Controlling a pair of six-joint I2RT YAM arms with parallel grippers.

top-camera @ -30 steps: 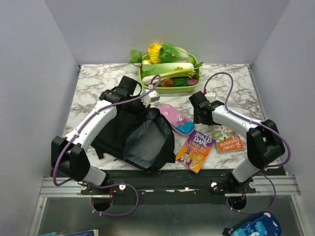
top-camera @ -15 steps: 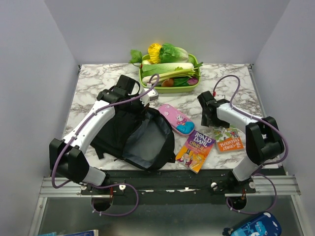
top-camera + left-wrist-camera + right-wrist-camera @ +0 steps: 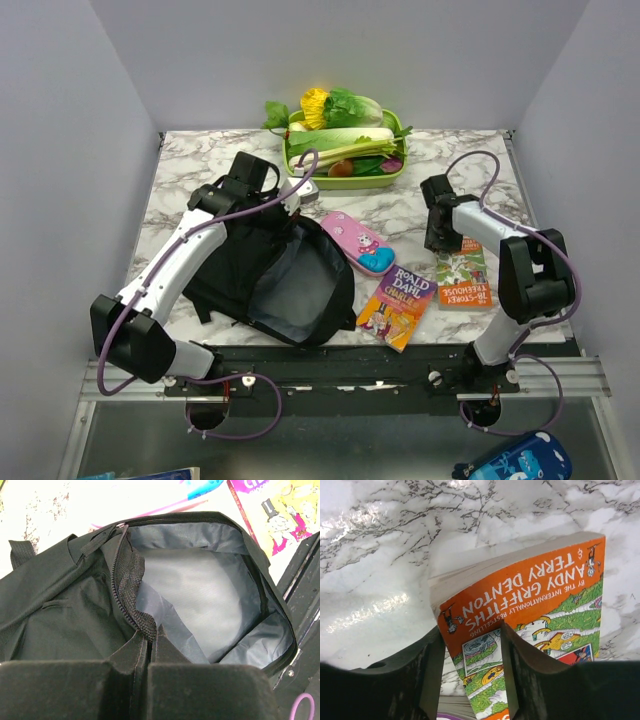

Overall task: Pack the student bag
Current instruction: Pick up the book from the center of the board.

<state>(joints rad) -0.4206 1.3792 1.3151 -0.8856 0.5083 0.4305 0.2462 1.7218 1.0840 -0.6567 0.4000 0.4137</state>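
The student bag [image 3: 240, 265] lies on the left of the marble table with its mouth wide open, showing grey lining [image 3: 200, 590]. My left gripper [image 3: 293, 212] is shut on the bag's zip edge [image 3: 131, 587] at the far rim, as the left wrist view [image 3: 150, 632] shows. An orange Terry Denton book [image 3: 463, 275] lies flat on the right. My right gripper [image 3: 438, 240] hangs over its far left corner [image 3: 540, 580]. The right gripper [image 3: 470, 630] has its jaws partly apart, one finger beside the book's edge and the other over the cover, with marble showing in the gap.
A purple and yellow Roald Dahl book [image 3: 398, 305] lies between the bag and the orange book. A pink pencil case [image 3: 357, 242] rests just behind it, by the bag's mouth. A green tray [image 3: 345, 183] of vegetables stands at the back. A blue case [image 3: 510, 462] lies below the table.
My right gripper has swung right, from near the pencil case to the orange book's far corner, and its jaws have narrowed. The left gripper has kept its hold on the bag.
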